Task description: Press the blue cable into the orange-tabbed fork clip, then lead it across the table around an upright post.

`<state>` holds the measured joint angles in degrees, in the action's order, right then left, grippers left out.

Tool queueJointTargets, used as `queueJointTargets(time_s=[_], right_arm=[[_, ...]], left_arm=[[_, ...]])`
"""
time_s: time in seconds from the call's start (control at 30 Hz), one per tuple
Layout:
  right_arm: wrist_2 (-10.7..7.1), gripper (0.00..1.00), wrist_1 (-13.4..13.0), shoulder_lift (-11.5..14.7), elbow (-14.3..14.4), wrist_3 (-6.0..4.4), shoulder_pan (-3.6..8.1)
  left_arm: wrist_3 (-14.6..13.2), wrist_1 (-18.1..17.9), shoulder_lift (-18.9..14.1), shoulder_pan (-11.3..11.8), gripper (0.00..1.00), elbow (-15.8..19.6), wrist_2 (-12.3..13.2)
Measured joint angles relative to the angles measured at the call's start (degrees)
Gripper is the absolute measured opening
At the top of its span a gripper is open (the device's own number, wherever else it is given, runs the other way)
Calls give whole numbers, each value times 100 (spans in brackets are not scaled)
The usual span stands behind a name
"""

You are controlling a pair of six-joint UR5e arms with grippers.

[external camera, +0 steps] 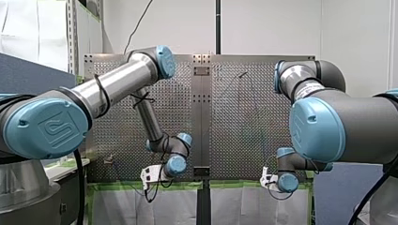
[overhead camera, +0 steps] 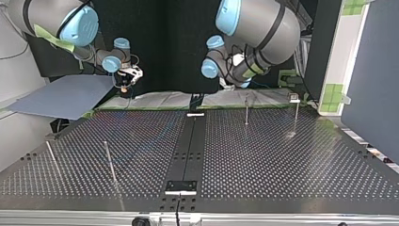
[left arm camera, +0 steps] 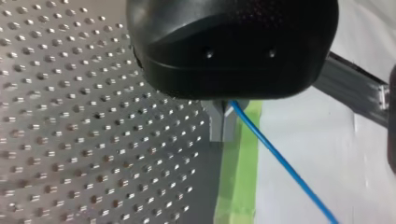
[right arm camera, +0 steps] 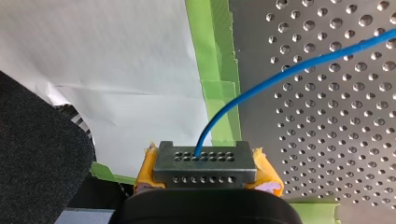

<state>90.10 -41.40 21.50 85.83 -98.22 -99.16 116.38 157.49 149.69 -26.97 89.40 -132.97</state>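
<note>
The blue cable (left arm camera: 280,161) comes out from between the metal fingers of my left gripper (left arm camera: 223,126), which is shut on it over the table's taped edge. At its other end the cable (right arm camera: 280,77) arcs up from my right gripper (right arm camera: 204,163), whose perforated fingers with yellow pads are shut on it. In the front view both grippers hang at the near edge: left (external camera: 149,177), right (external camera: 266,179). A small clip-like fixture (overhead camera: 294,98) stands at the far right of the top view; I cannot make out its tab colour.
Thin upright posts stand on the perforated table (overhead camera: 263,155): two at the top view's far right (overhead camera: 246,110) (overhead camera: 296,115) and two at its near left (overhead camera: 109,160) (overhead camera: 51,157). Green tape (left arm camera: 238,158) and white sheeting border the edge by the arms. A blue-grey board (overhead camera: 66,96) lies beside it.
</note>
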Motion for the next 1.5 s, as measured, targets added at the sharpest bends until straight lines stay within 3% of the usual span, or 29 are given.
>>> queueJointTargets(time_s=[0.33, 0.57, 0.8, 1.17, 1.5], right_arm=[[0, 0, -1, -2, -7, -6, 6], [0, 0, -8, -7, -4, -6, 15], [0, 0, -10, -14, -5, -6, 29], [0, 0, -2, -15, -8, -6, 38], [0, 0, -7, -16, -13, -6, 37]], left_arm=[[-197, 38, -521, 13, 1, 272, -397], [-394, 141, -702, 66, 1, 285, -737], [-592, 99, -992, 131, 1, 554, -1067], [-755, -48, -1049, 85, 1, 892, -801], [-969, -29, -1053, 568, 1, 908, -695]])
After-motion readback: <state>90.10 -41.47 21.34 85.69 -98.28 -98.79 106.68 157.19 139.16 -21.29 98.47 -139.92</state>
